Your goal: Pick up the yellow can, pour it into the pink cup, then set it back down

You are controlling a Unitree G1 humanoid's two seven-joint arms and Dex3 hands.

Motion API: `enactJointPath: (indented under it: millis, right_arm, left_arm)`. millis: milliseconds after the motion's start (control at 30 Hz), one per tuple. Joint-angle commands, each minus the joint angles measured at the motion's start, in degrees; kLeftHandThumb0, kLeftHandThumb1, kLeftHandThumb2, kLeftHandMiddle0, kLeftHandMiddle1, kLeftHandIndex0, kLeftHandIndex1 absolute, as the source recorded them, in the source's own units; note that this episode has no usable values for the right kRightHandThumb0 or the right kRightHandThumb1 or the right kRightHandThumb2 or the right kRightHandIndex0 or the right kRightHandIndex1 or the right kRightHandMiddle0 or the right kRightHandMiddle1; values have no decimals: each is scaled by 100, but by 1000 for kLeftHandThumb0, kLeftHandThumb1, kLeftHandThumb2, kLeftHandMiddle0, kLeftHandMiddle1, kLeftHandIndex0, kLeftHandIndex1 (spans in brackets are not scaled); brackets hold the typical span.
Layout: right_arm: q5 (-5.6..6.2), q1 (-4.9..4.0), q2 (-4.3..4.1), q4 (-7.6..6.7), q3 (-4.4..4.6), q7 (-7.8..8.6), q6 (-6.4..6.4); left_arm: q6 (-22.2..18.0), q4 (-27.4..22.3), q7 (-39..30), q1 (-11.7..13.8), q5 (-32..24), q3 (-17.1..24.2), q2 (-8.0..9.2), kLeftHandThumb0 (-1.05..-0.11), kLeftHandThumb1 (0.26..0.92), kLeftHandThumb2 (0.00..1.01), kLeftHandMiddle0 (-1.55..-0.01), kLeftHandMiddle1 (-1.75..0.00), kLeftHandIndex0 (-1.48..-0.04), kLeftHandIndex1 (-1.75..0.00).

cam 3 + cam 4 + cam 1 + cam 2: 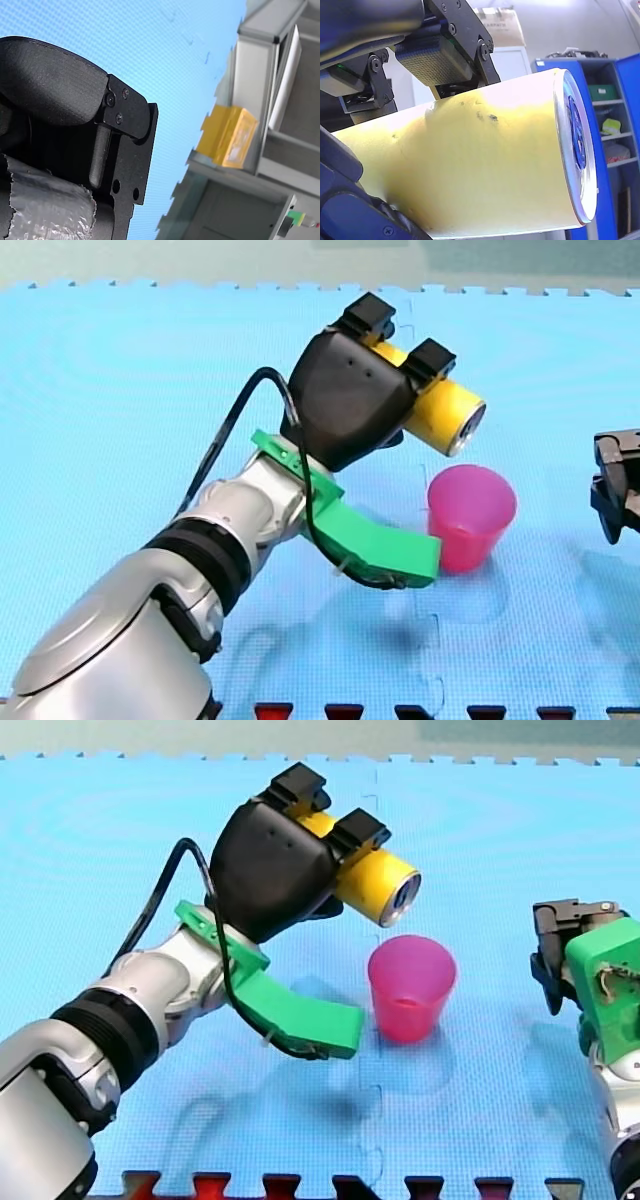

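The robot's left hand (pixel 275 860) gripped the yellow can (pixel 380 885) tightly, its long axis tipped nearly sideways and its mouth just above the upright pink cup (pixel 410 990). The right hand (pixel 560 955) hung empty, well to the cup's right.

The yellow can (pixel 375 885) is gripped in the left hand (pixel 275 870), lifted off the blue mat (pixel 480 840) and tipped almost onto its side. Its silver top faces down towards the pink cup (pixel 410 990), hanging just above the cup's rim on the left-hand side, not touching it. The can's side carries a few small dark marks. The cup stands upright on the mat, mouth open; it looks empty, though its inside is hard to read
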Motion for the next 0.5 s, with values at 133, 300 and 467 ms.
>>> enactJointPath:
  millis: [133,300,467]
  right_arm:
    - [52,31,-4,-13,-33,2,-31]
    - [77,63,9,-35,-42,13,-45]
    - [92,71,11,-53,-44,37,-42]
  left_arm:
    - [-6,-38,25,-57,-16,1,33,-368,890,0,-863,-1198,-926,-574]
    - [-20,-56,20,-47,-23,5,45,-369,890,0,-878,-1169,-946,-545]
    - [-88,-51,8,-19,-107,83,66,-369,890,0,-887,-1162,-968,-561]
